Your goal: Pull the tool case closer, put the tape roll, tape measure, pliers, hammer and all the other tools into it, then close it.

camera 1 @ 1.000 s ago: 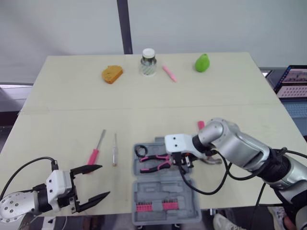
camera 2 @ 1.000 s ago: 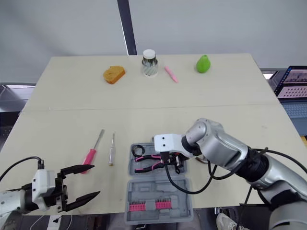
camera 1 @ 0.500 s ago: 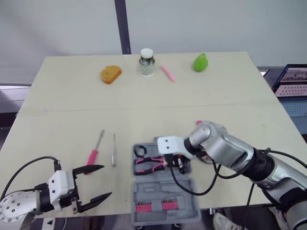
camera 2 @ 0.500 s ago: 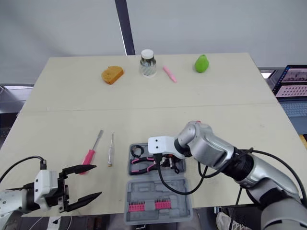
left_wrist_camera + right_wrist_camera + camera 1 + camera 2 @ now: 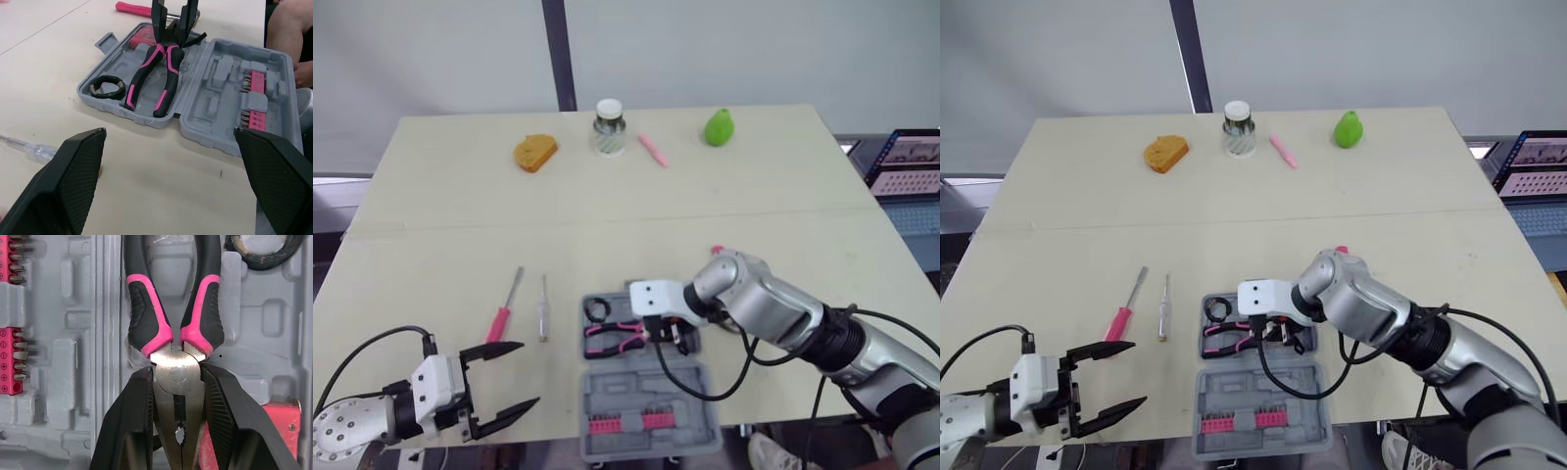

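The pliers (image 5: 173,333) are clamped at the head by the right fingers (image 5: 132,431), handles stretched away inside the tool case (image 5: 646,387); the left fingers (image 5: 73,181) are spread.

Grey tool case (image 5: 651,387) open flat, pink-black pliers (image 5: 615,334) & black tape roll (image 5: 598,309) lying inside.

Bright, even, diffuse light; shadows under the tool case (image 5: 210,110) faint (soft-edged), views sharp.
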`<control>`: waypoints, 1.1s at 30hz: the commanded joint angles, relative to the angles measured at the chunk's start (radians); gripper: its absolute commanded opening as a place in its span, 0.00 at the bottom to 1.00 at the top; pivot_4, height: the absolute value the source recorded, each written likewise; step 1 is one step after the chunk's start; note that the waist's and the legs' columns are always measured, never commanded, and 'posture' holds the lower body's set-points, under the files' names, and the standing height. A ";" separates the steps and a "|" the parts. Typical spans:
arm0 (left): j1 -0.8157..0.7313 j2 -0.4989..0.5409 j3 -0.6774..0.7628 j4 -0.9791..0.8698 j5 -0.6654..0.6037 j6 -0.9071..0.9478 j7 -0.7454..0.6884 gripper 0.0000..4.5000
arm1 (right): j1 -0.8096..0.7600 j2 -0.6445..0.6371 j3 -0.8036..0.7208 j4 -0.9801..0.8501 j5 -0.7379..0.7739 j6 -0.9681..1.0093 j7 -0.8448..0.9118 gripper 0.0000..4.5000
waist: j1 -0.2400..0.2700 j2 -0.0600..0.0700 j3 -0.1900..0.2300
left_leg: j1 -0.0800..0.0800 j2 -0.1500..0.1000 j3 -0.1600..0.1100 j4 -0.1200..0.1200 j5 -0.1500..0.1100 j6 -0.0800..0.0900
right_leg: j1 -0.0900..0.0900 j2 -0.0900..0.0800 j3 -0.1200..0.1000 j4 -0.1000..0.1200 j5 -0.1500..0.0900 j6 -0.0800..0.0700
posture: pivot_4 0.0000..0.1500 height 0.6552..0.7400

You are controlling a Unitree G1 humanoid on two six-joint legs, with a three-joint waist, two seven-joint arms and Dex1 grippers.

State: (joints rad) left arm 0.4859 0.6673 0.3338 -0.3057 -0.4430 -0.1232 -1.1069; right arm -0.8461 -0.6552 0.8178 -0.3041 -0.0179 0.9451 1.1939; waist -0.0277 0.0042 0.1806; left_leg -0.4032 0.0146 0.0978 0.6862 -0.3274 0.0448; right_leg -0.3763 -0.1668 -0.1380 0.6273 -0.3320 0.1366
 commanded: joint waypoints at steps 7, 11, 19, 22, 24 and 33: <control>0.014 -0.002 -0.009 -0.006 -0.001 -0.025 -0.006 1.00 | 0.009 0.007 -0.016 -0.029 0.007 0.029 -0.014 0.21 | 0.000 0.000 0.000 | 0.000 0.000 0.000 0.000 0.000 0.000 | 0.000 0.000 0.000 0.000 0.000 0.000 | 1.00 0.47; 0.009 0.002 -0.011 -0.005 -0.002 -0.020 -0.005 1.00 | 0.011 0.010 -0.017 -0.029 0.010 0.034 -0.019 0.21 | 0.000 0.000 0.000 | 0.000 0.000 0.000 0.000 0.000 0.000 | 0.000 0.000 0.000 0.000 0.000 0.000 | 1.00 0.47; -0.003 0.010 -0.015 -0.019 -0.006 0.001 0.004 1.00 | 0.015 0.005 -0.028 -0.050 0.032 0.045 -0.014 0.74 | 0.000 0.000 0.000 | 0.000 0.000 0.000 0.000 0.000 0.000 | 0.000 0.000 0.000 0.000 0.000 0.000 | 1.00 0.47; -0.013 0.014 -0.018 -0.036 -0.009 0.022 0.013 1.00 | 0.003 -0.013 -0.063 -0.089 0.072 0.085 0.003 0.99 | 0.000 0.000 0.000 | 0.000 0.000 0.000 0.000 0.000 0.000 | 0.000 0.000 0.000 0.000 0.000 0.000 | 1.00 0.47; -0.022 0.015 -0.021 -0.043 -0.011 0.034 0.018 1.00 | -0.002 -0.032 -0.103 -0.124 0.111 0.115 0.014 0.99 | 0.001 0.000 0.000 | 0.000 0.000 0.000 0.000 0.000 0.000 | 0.000 0.000 0.000 0.000 0.000 0.000 | 1.00 0.47; -0.065 0.010 -0.041 -0.064 -0.021 0.076 0.037 1.00 | 0.188 -0.014 -0.403 -0.159 0.294 0.066 -0.059 0.80 | 0.002 -0.002 -0.001 | 0.000 0.000 -0.002 0.000 0.000 0.000 | 0.001 0.000 -0.001 0.000 0.000 0.000 | 1.00 0.47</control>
State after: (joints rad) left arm 0.4213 0.6765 0.2946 -0.3451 -0.4462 -0.0451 -1.0724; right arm -0.6694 -0.6808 0.4704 -0.4475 0.2432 1.0463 1.1531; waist -0.0261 0.0020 0.1793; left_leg -0.4033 0.0142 0.0970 0.6858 -0.3277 0.0447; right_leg -0.3753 -0.1670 -0.1383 0.6270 -0.3319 0.1365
